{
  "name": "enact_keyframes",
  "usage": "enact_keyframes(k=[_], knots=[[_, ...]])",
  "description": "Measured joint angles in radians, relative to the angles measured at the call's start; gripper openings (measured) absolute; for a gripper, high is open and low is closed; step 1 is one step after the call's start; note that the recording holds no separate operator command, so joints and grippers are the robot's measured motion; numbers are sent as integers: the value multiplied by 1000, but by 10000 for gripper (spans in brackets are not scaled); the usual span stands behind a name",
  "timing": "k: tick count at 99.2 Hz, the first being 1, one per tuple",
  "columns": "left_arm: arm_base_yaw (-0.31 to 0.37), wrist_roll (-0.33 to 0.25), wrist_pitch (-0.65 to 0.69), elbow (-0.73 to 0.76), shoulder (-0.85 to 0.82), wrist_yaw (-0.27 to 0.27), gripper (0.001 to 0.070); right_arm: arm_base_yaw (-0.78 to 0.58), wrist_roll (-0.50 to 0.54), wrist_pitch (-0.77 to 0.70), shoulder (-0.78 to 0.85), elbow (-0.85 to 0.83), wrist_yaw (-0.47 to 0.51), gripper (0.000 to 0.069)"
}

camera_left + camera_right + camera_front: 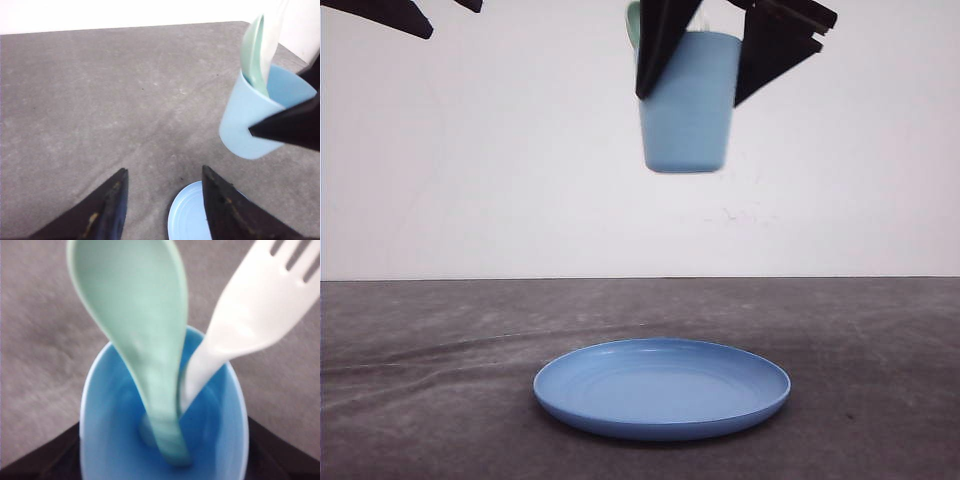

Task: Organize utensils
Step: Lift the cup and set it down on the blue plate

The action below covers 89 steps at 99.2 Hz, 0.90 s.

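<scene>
the right gripper (735, 65) pinches the cup (686, 105) high above the plate (662, 388), spoon (135, 325) and fork (250, 330) standing inside, left fingers (107, 210) spread empty; a tilt could spill both.

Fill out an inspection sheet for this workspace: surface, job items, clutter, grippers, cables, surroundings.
Surface: grey table, bare apart from the plate.
Job's things: mint-green spoon and white fork stand handle-down in the light blue cup, bowl and tines up.
Clutter: round blue plate on the table, nothing on it, below the lifted cup.
Grippers: right gripper shut on the cup, holding it in the air; left gripper open, holding nothing, above the table near the plate's edge.
Cables: nothing seen.
Surroundings: plain white wall behind the table.
</scene>
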Motion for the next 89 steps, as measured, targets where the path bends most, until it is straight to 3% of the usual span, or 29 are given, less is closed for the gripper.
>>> enact_keyframes(k=[18,54,89], knots=[[0,0,-1,0,0,0,276,37,5,53,2,-94,16,417],[0,0,-3,0,0,0,276,135,76,309,45,-347,65,415],[0,0,-5,0,0,0,276,185,99,377,129,-368,98,415]])
